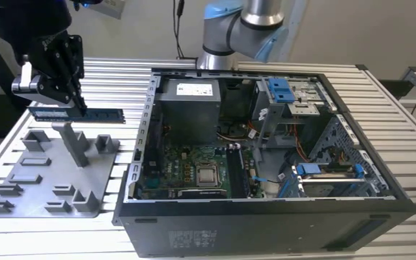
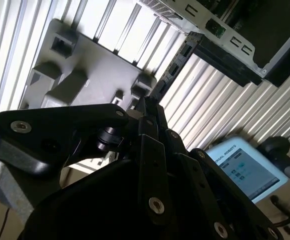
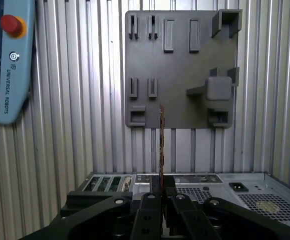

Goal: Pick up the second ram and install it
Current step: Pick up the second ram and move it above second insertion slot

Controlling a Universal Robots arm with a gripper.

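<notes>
The second ram (image 1: 103,115), a slim dark blue stick with a pale label, hangs level in the air above the grey tray (image 1: 49,179) at the exterior view's left. My gripper (image 1: 80,110) is shut on it near its middle, gripping from above. In the first wrist view the ram (image 3: 161,145) shows edge-on, sticking out from between my fingers (image 3: 149,202) over the tray (image 3: 184,65). In the second wrist view the ram (image 2: 172,70) runs as a dark strip away from my gripper (image 2: 147,107).
The open computer case (image 1: 266,227) lies to the exterior view's right of the tray, with the green motherboard (image 1: 186,168) on its floor. Upright blocks stand on the tray. A teach pendant (image 3: 5,60) lies on the slatted table (image 1: 106,81).
</notes>
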